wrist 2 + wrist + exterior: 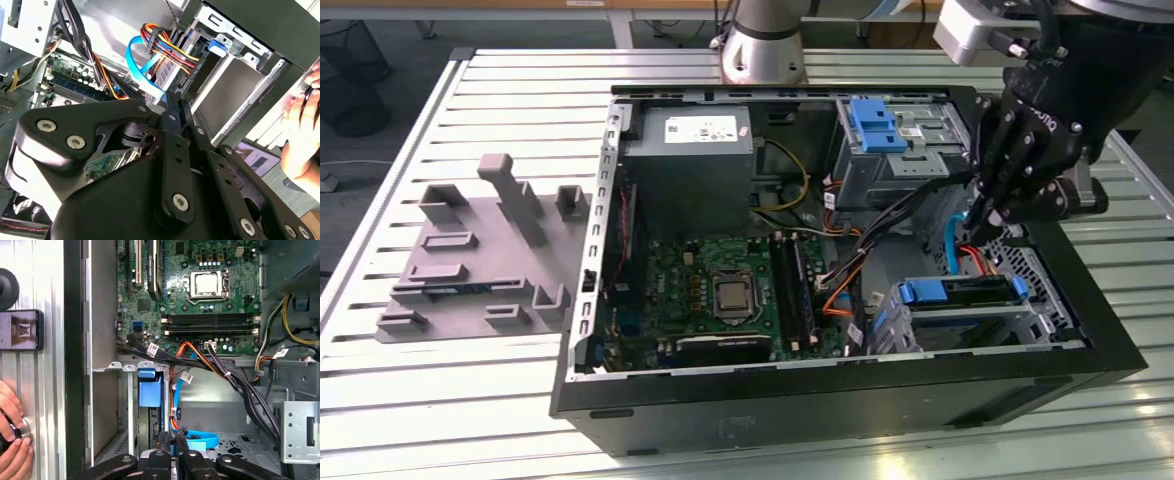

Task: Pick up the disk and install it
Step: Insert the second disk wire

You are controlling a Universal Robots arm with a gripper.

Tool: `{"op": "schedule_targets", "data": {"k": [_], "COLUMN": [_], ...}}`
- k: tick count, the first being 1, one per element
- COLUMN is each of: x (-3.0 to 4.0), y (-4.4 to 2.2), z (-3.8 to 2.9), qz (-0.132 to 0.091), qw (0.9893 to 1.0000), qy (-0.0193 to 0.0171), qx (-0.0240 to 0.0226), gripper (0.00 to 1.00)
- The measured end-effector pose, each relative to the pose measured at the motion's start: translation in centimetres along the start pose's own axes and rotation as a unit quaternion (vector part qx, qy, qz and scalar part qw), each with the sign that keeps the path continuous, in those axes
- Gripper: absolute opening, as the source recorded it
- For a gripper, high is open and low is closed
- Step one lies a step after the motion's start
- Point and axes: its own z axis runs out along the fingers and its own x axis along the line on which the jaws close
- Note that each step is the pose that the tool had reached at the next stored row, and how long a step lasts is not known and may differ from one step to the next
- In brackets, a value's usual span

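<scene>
While the exterior view takes in the whole open computer case (854, 390) on the slatted table (480, 390), both wrist views catch a person's hand (12, 440) outside the case wall. The claw (983, 222) hangs inside the case by the blue cable (142, 67), fingers pinched together, holding nothing. The disk (963, 293) sits in the lower drive cage (947, 325), just below the claw.

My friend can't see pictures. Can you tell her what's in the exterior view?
A black robot gripper reaches down into an open computer case lying on a slatted table, by a blue-railed disk in its bay. A green motherboard shows inside.
</scene>
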Motion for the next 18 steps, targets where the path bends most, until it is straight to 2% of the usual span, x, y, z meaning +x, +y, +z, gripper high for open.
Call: {"op": "schedule_targets", "data": {"k": [6, 7, 11, 12, 15, 18], "x": [-0.08, -0.09, 0.06, 0.17, 0.72, 0.85], "y": [0.00, 0.01, 0.00, 0.00, -0.02, -0.06], "z": [0.82, 0.98, 1.46, 1.55, 1.85, 2.17], "qz": [0.000, 0.000, 0.000, 0.001, 0.001, 0.000], "qw": [1.0000, 1.0000, 1.0000, 1.0000, 1.0000, 1.0000], "qy": [0.0000, 0.0000, -0.0001, -0.0006, -0.0059, -0.0063], "qx": [0.0024, 0.0032, 0.0044, 0.0045, 0.0043, 0.0036], "gripper": [0.17, 0.23, 0.22, 0.16, 0.16, 0.16]}}
